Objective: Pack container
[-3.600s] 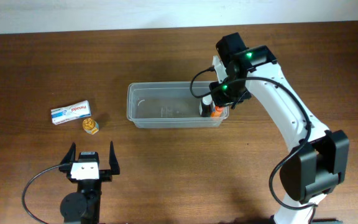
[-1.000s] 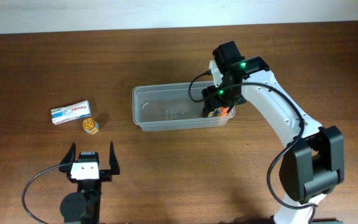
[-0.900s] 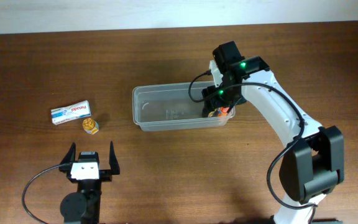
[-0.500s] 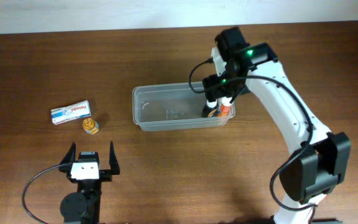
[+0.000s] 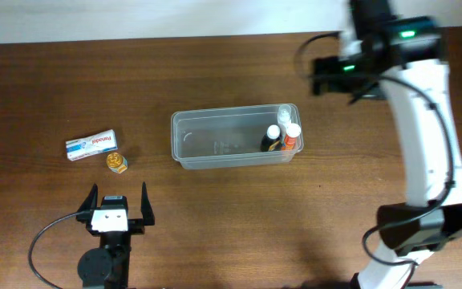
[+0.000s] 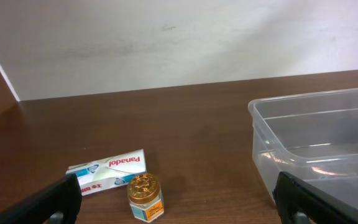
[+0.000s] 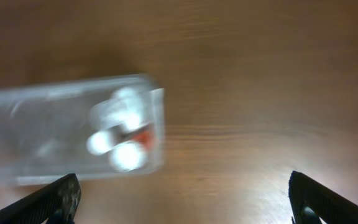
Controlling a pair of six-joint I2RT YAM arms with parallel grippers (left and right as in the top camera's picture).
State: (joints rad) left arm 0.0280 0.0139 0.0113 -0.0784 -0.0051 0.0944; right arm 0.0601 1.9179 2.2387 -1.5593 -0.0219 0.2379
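Container: likely light, flexible, slippery; grasp at rim. Left end effector and right end effector spread, empty.

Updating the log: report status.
Both open, empty: left fingers, right fingers. Tub holds three bottles. Box, jar outside, to its left.

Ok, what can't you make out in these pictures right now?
- Small white-capped bottles in the clear plastic tub: the right wrist view is motion-blurred, and overhead is too small for labels or a sure count.
- Tub's right end: cut off by the left wrist frame edge.
- Small gold-lidded jar label: too small to read.
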